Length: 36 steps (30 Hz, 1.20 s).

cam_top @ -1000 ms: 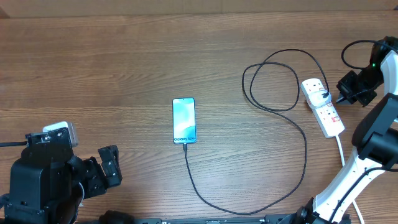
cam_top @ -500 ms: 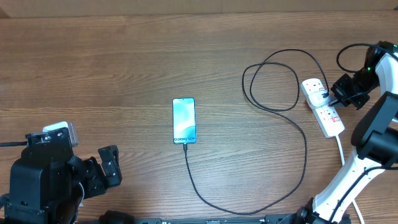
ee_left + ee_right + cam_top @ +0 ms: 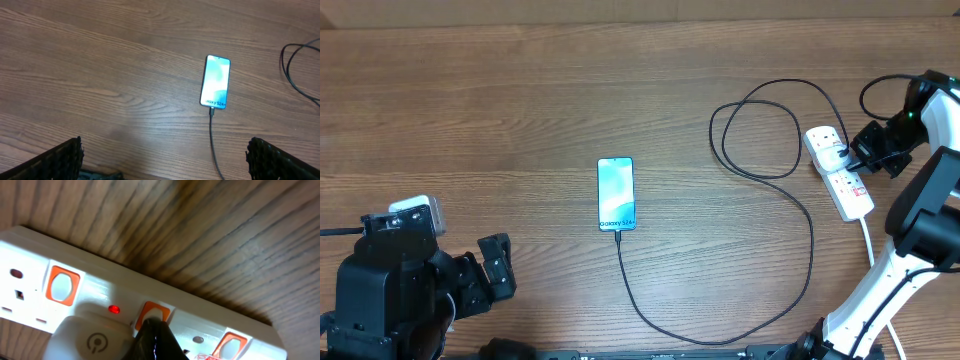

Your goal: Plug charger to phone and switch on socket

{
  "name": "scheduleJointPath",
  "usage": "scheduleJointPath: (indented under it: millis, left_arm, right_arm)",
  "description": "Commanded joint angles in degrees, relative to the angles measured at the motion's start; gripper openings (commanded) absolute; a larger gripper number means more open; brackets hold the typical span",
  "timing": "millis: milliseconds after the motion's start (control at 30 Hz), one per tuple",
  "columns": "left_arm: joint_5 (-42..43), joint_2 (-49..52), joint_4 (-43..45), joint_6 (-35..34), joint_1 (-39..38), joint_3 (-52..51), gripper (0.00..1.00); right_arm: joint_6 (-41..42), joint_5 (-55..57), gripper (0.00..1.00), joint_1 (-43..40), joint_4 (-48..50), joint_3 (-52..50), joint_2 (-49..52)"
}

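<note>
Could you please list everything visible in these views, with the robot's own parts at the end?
table: one, brown wood, under everything.
phone: one, light blue screen with dark edge, flat at mid-table.
charger: one, thin black cable, meets the phone's near end, sweeps right and loops up to the socket.
socket: one, white power strip, right side of the table.
switches: three seen, orange-red, along the socket.
red light: one, glowing on the socket.
white cord: one, leaves the socket's near end.
left gripper: one, black, near-left corner, fingers wide apart, empty.
right gripper: one, black, tip at the middle switch.
</note>
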Motion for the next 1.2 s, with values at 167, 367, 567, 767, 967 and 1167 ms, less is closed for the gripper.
scheduleJointPath:
  millis: [167,367,567,767,967,1167]
  left_arm:
    - [-1.01,-0.04,0.07,-1.2,-0.37,-0.15,1.0]
    - [-1.51,-0.11,0.15,-1.2,-0.37,-0.15,1.0]
    - [-2.73,-3.13,0.24,-1.2,-0.37,-0.15,1.0]
    - [-4.04,-11.5,0.22,-1.2,-0.37,-0.15,1.0]
    - [-4.44,-20.98,0.17,-1.18,-0.33,-0.15,1.0]
    - [-5.09,-32.54,0.02,-1.2,0.48,-0.13,1.0]
  right_arm:
    - [-0.04,-0.76,0.04,2.69,1.77,-4.31,0.5]
    - [0.98,2.97,0.04,2.67,-2.29,-2.43,-0.04]
    - [3.87,6.8,0.04,2.67,-3.91,-0.79,-6.91]
    - [7.78,6.51,0.04,2.99,-1.09,-0.79,-21.4]
    - [7.8,-5.51,0.04,4.15,6.36,-0.76,-34.86]
    - [12.66,-15.98,0.04,6.43,28.57,-0.76,-47.89]
